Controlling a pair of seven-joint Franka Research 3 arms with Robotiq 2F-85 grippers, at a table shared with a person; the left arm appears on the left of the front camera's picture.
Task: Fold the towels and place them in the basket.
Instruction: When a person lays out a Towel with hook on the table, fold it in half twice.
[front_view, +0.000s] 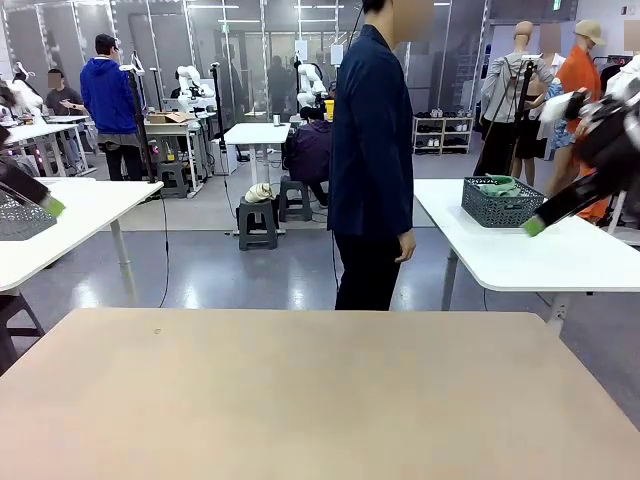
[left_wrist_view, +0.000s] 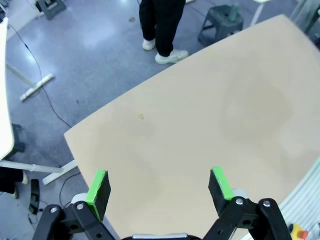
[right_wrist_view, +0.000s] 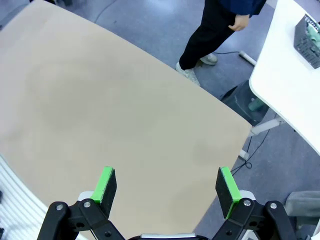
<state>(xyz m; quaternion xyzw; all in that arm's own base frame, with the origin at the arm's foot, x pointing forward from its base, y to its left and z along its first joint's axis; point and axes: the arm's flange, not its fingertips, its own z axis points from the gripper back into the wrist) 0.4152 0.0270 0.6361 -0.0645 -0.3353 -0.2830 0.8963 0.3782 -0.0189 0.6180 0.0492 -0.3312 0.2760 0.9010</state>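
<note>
**Tan table, person at its far edge**

A tan tabletop (left_wrist_view: 200, 115) spreads beneath and ahead of the jaws of the left gripper (left_wrist_view: 159, 181), with a small dark fleck (left_wrist_view: 141, 116) ahead of one jaw. The same top lies under the jaws of the right gripper (right_wrist_view: 166, 181). Past its far edge stands a person (front_view: 371, 150) in a navy jacket, black trousers and white shoes (left_wrist_view: 171, 56). Beyond the right jaws, off to one side, is a white table (right_wrist_view: 285, 90). Far ahead of the left jaws stands a grey stool (left_wrist_view: 220, 22). A pale grey lattice basket (front_view: 18, 215) sits on another white table (front_view: 85, 210).
</note>
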